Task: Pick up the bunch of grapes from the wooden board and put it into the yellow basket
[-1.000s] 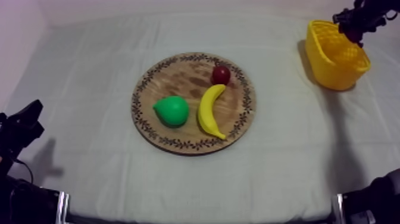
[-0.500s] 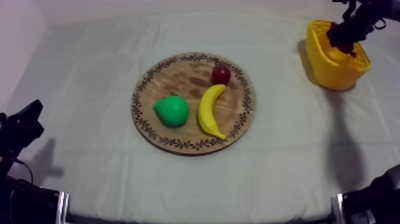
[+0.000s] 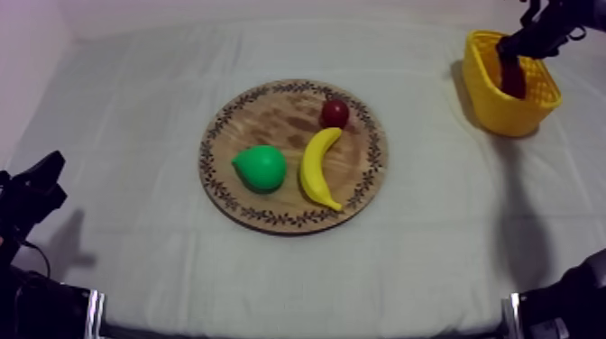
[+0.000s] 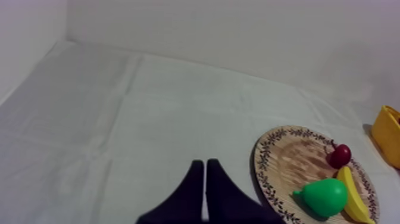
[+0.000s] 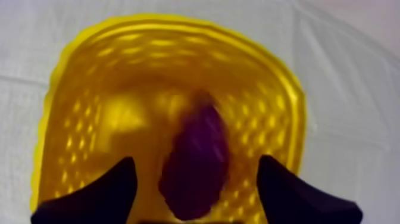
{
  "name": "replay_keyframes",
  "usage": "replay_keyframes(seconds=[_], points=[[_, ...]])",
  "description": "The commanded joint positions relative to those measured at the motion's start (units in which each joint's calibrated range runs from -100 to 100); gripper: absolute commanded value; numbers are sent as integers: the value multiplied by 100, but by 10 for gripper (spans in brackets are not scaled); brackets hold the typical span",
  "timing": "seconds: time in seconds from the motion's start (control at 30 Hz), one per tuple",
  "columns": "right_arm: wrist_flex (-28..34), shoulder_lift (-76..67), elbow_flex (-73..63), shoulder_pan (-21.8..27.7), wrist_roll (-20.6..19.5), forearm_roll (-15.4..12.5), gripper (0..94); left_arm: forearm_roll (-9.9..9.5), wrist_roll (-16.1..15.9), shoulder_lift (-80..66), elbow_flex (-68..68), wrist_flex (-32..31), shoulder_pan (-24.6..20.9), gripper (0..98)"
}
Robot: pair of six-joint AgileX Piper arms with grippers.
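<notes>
The dark purple bunch of grapes (image 5: 195, 161) lies inside the yellow basket (image 5: 89, 89), blurred, between the spread fingers of my right gripper (image 5: 196, 162) and apart from both. That gripper is open. From above, the right gripper (image 3: 525, 38) hangs over the basket (image 3: 532, 108) at the far right, with the grapes (image 3: 512, 77) inside it. The round wooden board (image 3: 270, 117) at the table's middle carries a green pear (image 3: 260, 168), a banana (image 3: 317, 166) and a small red fruit (image 3: 335, 113). My left gripper (image 4: 205, 162) is shut on nothing, low at the left, short of the board (image 4: 286, 155).
Bare grey-white cloth surrounds the board on all sides. The basket stands near the table's far right edge. My left arm (image 3: 32, 194) rests at the near left corner.
My right gripper has moved down over the basket and its fingers have parted. The grapes have left the fingers and dropped into the basket. The left arm has not moved.
</notes>
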Motion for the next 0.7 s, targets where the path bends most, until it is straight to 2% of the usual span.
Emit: replay_keyframes(seconds=[0.0,0.3,0.67], points=[[-62,-78,9,30,-67,32,600,2,1,0,-3,2,-3,1],[-529,-1012,733,128,-117,47,580,2,1,0,-3,2,-3,1],[-1514,-3028,2688,126,-42,57,532,2,1,0,-3,2,-3,1]])
